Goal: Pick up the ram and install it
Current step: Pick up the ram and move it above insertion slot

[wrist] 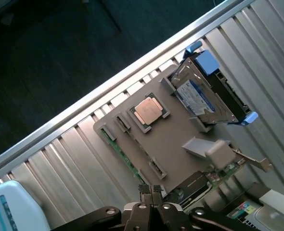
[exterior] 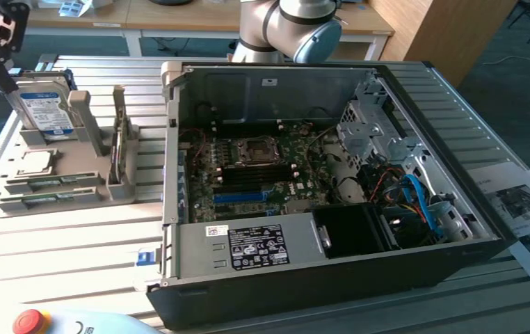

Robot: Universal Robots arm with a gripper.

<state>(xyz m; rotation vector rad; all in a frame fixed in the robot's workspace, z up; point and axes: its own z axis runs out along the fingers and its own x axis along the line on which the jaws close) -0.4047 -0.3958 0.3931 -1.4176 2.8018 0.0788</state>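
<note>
Green ram [wrist: 122,153] sits in the tray [wrist: 175,144], apart from closed fingers [wrist: 144,190].

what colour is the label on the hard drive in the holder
White and blue. The hard drive label shows best in the exterior view.

Slatted metal table [exterior: 61,250], open computer case [exterior: 339,284], grey parts holder [exterior: 81,152]

Tool [exterior: 5,82] near hard drive [exterior: 47,108], open computer case [exterior: 358,278]
</note>
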